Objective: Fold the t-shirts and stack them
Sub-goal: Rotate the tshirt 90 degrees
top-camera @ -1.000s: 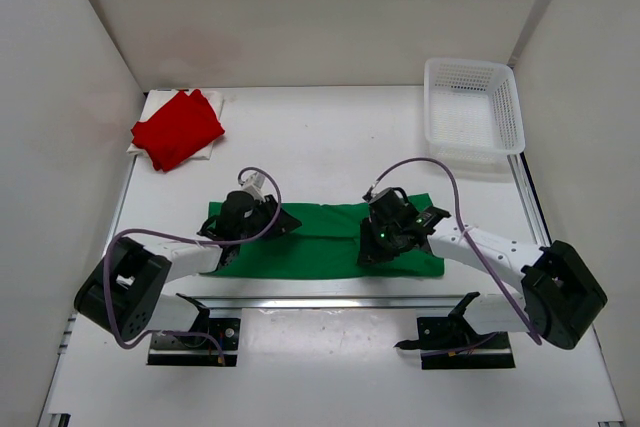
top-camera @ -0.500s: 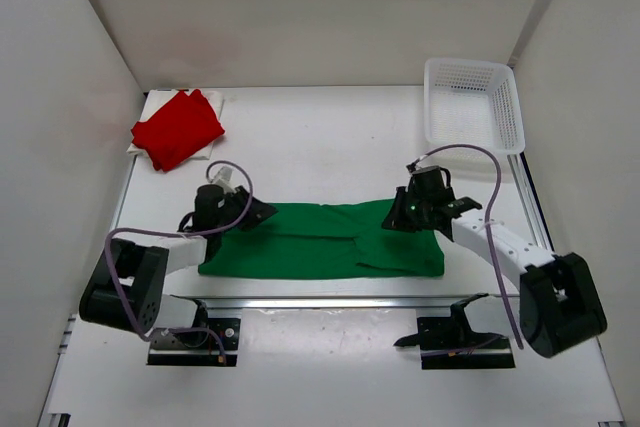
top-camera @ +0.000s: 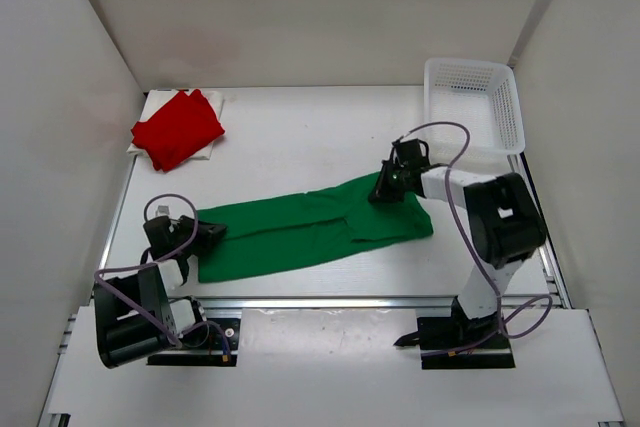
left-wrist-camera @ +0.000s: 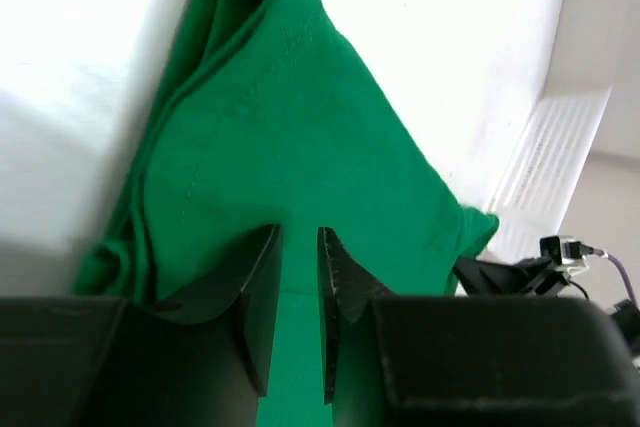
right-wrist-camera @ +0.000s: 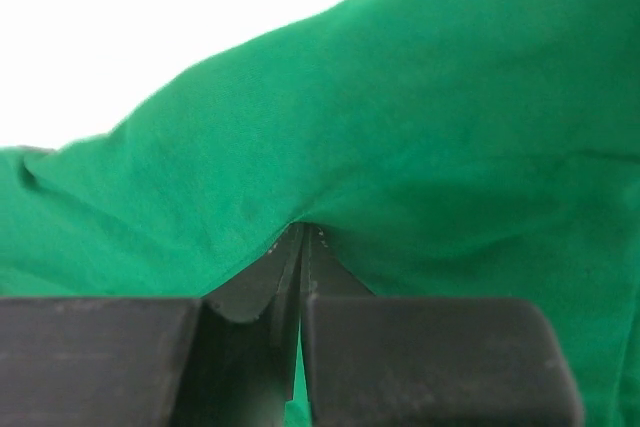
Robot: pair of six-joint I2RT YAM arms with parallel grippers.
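A green t-shirt (top-camera: 300,232) lies stretched in a long slanted band across the table's front half. My left gripper (top-camera: 210,234) is low at its left end, jaws nearly closed with green cloth (left-wrist-camera: 280,127) between them (left-wrist-camera: 298,247). My right gripper (top-camera: 383,192) is shut on the shirt's upper right edge, and cloth (right-wrist-camera: 400,97) bunches over its tips (right-wrist-camera: 303,232). A folded red t-shirt (top-camera: 177,127) lies at the back left on a folded white one (top-camera: 150,105).
A white mesh basket (top-camera: 471,65) stands at the back right, also seen in the left wrist view (left-wrist-camera: 555,167). White walls close in the table on three sides. The arms' base rail (top-camera: 320,302) runs along the near edge.
Both grippers moved apart with the shirt: the left went left, the right went back. The shirt now lies slanted.
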